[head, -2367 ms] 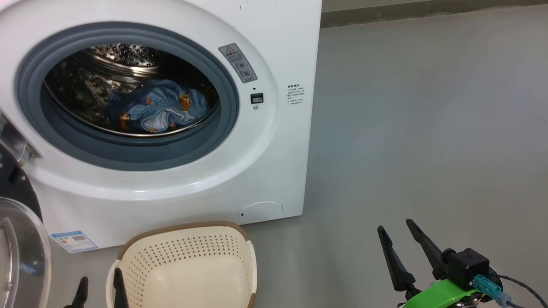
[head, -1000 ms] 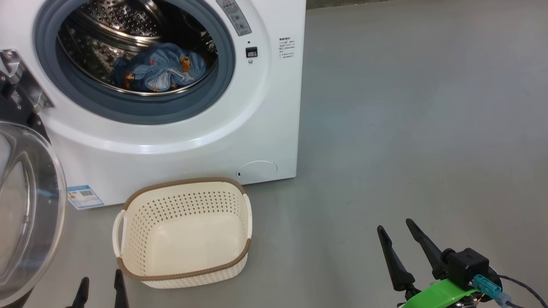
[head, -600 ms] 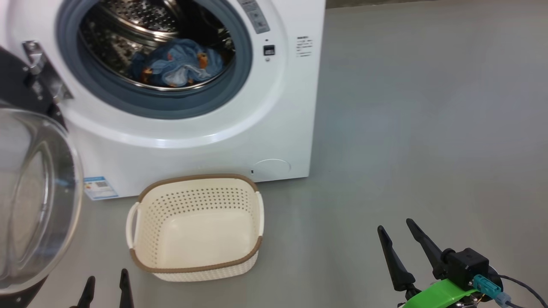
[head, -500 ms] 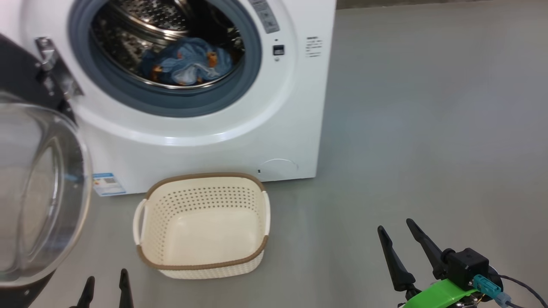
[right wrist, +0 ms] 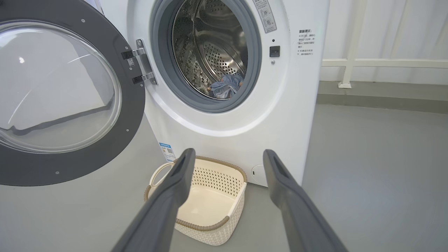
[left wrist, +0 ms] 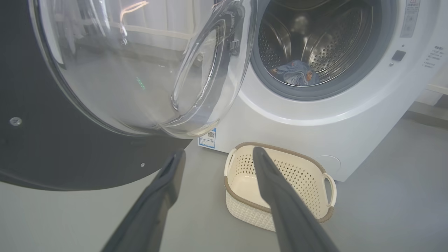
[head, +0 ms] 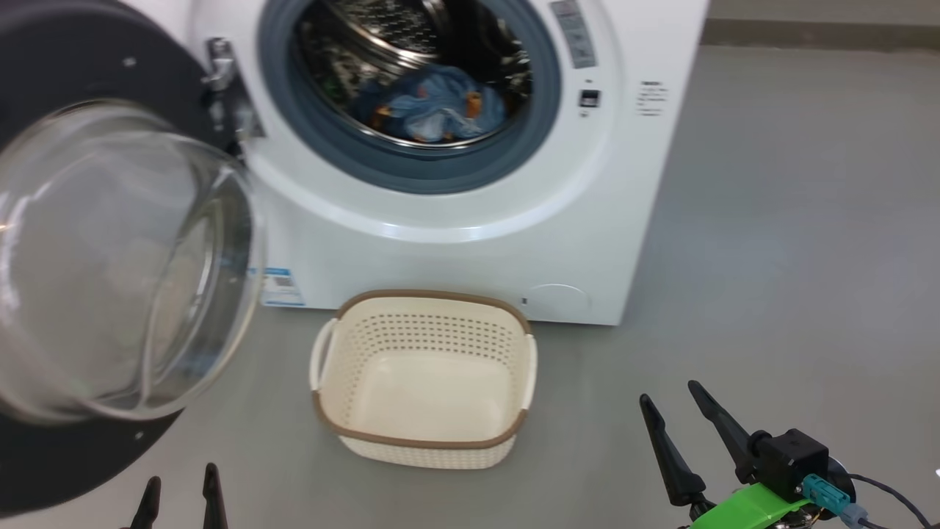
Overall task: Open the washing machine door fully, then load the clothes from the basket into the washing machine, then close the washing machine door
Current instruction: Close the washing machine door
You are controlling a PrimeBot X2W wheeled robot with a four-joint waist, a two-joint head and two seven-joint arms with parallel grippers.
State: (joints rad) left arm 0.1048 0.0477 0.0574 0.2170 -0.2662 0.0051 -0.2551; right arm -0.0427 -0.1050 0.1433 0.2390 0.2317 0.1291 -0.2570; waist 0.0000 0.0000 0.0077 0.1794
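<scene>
— Washing machine door [head: 117, 257]: where does it stand?

— Swung wide on its metal hinge [head: 220, 81] at the left side of the opening. The washing machine door hangs out over the floor [head: 771, 257] to the left of the washing machine [head: 477, 250], with its glass bowl and the inner face of its black ring turned toward the robot.

— And the clothes?

— The clothes [head: 433, 106] lie in the bottom of the steel drum, behind the grey gasket [head: 411, 173]: a small blue bundle with orange spots and some white. The right wrist view shows them low in the drum as well [right wrist: 225, 85].

— The basket?

— The basket [head: 433, 294] is upright on the floor and has nothing in it. It sits just in front of the machine's base, below the opening, with the blue label [head: 277, 286] off to its left. I cannot tell whether it touches the machine.

— The claws?

— The left gripper [head: 181, 488] is at the lower left, fingers spread and holding nothing. In its own view [left wrist: 218, 154] the fingers point under the door's glass bowl [left wrist: 105, 70] toward the basket [left wrist: 301, 178], touching neither. The right gripper [head: 670, 397] is at the lower right over bare floor, well apart from the basket. Its fingers are also spread wide and hold nothing. Its own view [right wrist: 228, 153] looks between them at the basket [right wrist: 227, 164] and the machine's front [right wrist: 227, 140].
</scene>
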